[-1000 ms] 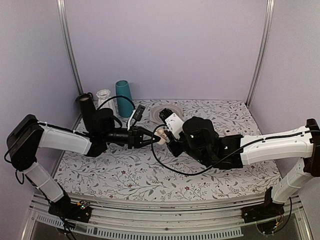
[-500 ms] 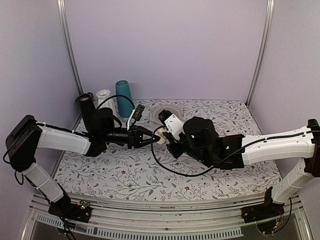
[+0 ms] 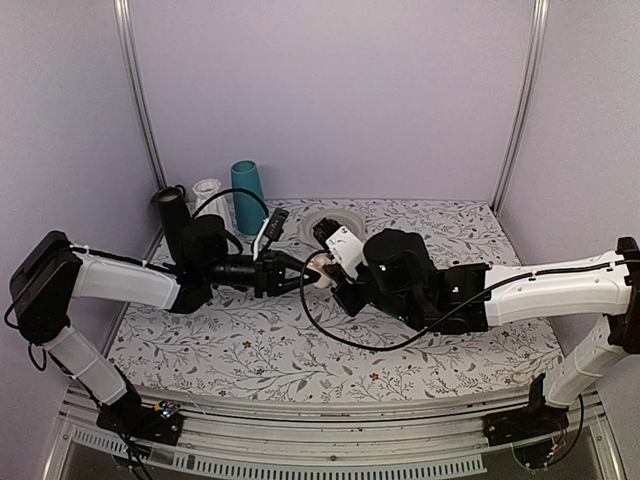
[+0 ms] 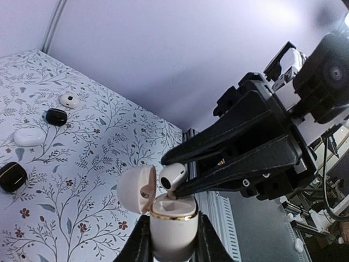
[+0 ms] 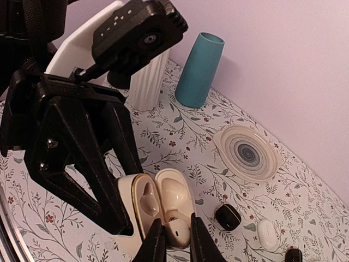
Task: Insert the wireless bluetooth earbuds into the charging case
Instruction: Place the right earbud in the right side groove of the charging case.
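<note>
While the left arm (image 3: 130, 280) is reaching out low and nearly level from its base toward the middle of the table (image 3: 250, 350), the left gripper (image 4: 173, 243) is clamping the charging case (image 4: 173, 218) by its base half. Its fingers are pressing on both sides and holding the case clear of the table. The charging case is standing open, its lid tilting back to one side. The right arm (image 3: 540, 290) is stretching across from the opposite side, so the two grippers are meeting nose to nose at the charging case. The right gripper (image 5: 175, 240) is pinching a white earbud (image 4: 173, 176) between nearly closed fingertips. It is holding the earbud at the mouth of the charging case's base half, just beside the lid. Whether the earbud is touching the base, I cannot tell.

One charging case and one earbud are showing in the grippers. Three tall vessels are standing well apart from the charging case, off to its far left: a teal vase (image 5: 200, 70), a ribbed white vase (image 5: 146, 82) and a black cylinder (image 3: 172, 215). One ringed plate (image 5: 250, 154) is lying on the table just behind the charging case. Four small pods are lying on the table well apart from the charging case: a flat white pod (image 4: 28, 137), a rounder white pod (image 4: 69, 100), a black pod (image 4: 56, 117) and a second black pod (image 4: 11, 176).
</note>
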`<state>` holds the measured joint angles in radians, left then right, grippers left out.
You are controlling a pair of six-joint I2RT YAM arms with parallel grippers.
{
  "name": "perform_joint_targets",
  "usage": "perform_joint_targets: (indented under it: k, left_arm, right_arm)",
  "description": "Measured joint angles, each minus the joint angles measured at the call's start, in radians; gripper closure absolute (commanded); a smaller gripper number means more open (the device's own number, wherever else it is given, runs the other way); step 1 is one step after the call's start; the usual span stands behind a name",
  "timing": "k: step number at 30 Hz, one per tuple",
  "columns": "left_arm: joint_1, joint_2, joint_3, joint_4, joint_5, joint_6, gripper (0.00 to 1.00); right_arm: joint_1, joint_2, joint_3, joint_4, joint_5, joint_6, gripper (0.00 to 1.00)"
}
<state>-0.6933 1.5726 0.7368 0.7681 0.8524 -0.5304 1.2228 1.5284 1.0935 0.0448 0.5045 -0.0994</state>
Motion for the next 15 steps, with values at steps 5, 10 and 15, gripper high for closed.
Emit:
perform_joint_targets:
  k: [5,10,15]
  left_arm:
    - [0.0,-0.008,-0.003,0.008,-0.001,0.004,1.0]
    - [-0.002,-0.011,-0.018,0.026,-0.003,0.005,1.0]
    - [-0.003,-0.04,-0.042,0.04,-0.008,0.006,1.0]
  right_arm:
    - [-0.001,0.012,0.04,-0.037,-0.007,0.024,0.82]
    - [-0.001,0.023,0.068,-0.052,-0.023,0.047,0.76]
    - [-0.001,0.027,0.093,-0.067,-0.045,0.067,0.74]
